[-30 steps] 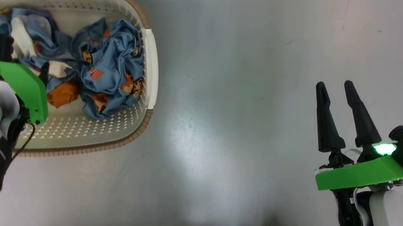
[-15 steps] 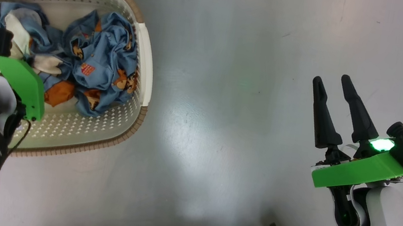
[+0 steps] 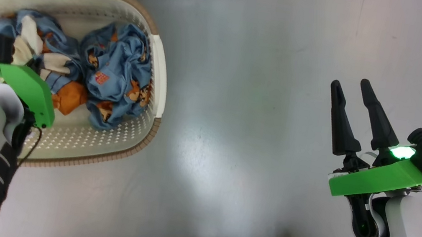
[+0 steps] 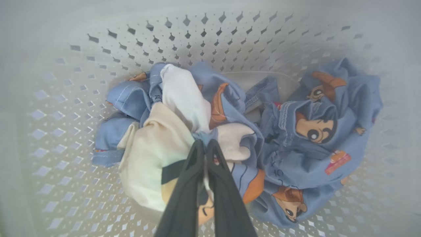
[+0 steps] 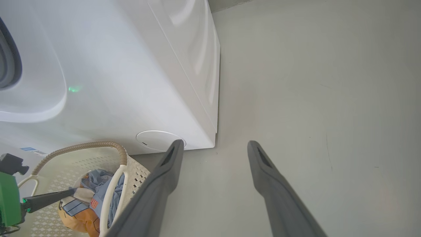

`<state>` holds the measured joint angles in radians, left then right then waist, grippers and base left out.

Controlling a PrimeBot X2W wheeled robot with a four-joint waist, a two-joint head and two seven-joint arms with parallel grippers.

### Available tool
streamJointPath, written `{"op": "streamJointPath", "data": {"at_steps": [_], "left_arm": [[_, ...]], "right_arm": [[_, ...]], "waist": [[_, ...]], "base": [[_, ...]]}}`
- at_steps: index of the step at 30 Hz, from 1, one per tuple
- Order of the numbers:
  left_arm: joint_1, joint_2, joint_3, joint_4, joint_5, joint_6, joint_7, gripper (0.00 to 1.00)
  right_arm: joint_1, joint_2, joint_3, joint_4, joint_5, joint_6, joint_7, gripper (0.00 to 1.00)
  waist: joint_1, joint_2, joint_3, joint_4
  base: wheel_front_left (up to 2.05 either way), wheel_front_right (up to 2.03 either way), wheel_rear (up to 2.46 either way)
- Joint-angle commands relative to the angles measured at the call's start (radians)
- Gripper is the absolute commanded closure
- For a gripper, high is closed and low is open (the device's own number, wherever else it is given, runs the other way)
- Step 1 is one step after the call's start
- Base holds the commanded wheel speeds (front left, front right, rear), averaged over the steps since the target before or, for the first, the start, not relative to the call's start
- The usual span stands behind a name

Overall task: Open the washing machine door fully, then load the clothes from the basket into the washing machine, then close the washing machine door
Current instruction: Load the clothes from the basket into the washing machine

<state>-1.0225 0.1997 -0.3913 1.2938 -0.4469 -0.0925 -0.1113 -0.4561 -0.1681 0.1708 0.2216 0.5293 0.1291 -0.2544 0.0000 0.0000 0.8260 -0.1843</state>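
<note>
Bulk first: the big white boxy washing machine stands on the smooth grey floor, and its lower front is right behind the small cream-white perforated plastic basket with the brown woven-look rim. Inside that basket lie the clothes, soft crumpled blue fabric with orange-brown cartoon prints and a cream piece mixed in, heaped in two lumps side by side. My left gripper reaches down into the lump on my left, and its two long dark fingers are clenched together on a fold where cream and blue cloth meet, with fabric pinched between the tips. My right gripper hangs over bare floor well apart from the basket, fingers spread wide and holding nothing. A second ago my left fingers stood wide apart over the pile. Now they have snapped together on the cloth, and the cream fold has bunched towards them. My right gripper has kept the same spread.
</note>
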Motion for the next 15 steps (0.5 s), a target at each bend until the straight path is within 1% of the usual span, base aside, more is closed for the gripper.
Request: {"op": "streamJointPath", "data": {"at_steps": [1, 6, 7, 15], "left_arm": [[0.041, 0.027, 0.027, -0.003, -0.015, -0.002, -0.028, 1.0], [0.087, 0.002, 0.04, -0.003, -0.044, -0.016, -0.102, 1.0], [0.087, 0.002, 0.04, -0.003, -0.044, -0.016, -0.102, 1.0], [0.162, -0.018, 0.053, -0.029, -0.071, -0.031, -0.148, 1.0]], "right_arm": [[0.026, 0.001, 0.012, -0.013, -0.008, 0.002, -0.007, 0.0], [0.042, 0.001, 0.005, 0.01, -0.004, 0.002, -0.007, 0.0], [0.042, 0.001, 0.005, 0.01, -0.004, 0.002, -0.007, 0.0], [0.075, -0.012, 0.007, 0.051, 0.003, 0.002, -0.007, 0.0]], "waist": [[0.0, 0.0, -0.034, 0.017], [0.0, 0.0, -0.111, 0.039], [0.0, 0.0, -0.111, 0.039], [0.0, 0.0, -0.237, 0.054]], "base": [[0.0, 0.0, 0.0], [0.0, 0.0, 0.0], [0.0, 0.0, 0.0], [0.0, 0.0, 0.0]]}}
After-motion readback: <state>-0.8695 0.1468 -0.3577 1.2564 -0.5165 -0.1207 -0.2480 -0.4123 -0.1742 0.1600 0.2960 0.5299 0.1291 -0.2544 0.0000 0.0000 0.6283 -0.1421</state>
